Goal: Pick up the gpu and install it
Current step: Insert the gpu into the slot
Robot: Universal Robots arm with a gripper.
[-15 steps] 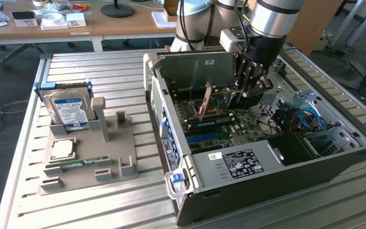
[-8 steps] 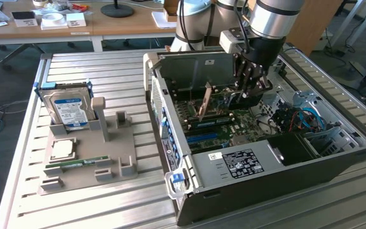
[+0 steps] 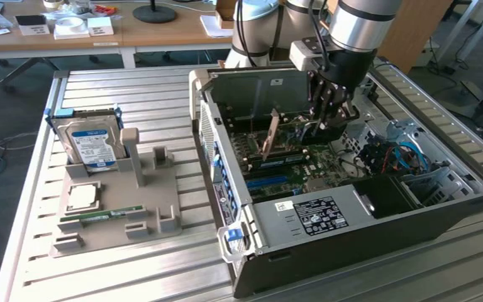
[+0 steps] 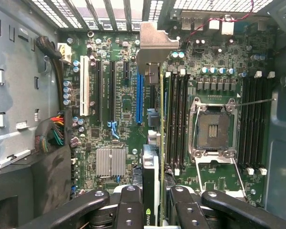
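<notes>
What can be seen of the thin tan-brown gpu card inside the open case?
The gpu, a thin flat card with a tan-brown face, stands on edge, slightly tilted, inside the open black computer case, above the green motherboard. Edge-on in the wrist view it is very slim, with a grey metal bracket at its far end and a small logo near the gripper, which clamps it from both sides. Whether it is seated cannot be told.
</notes>
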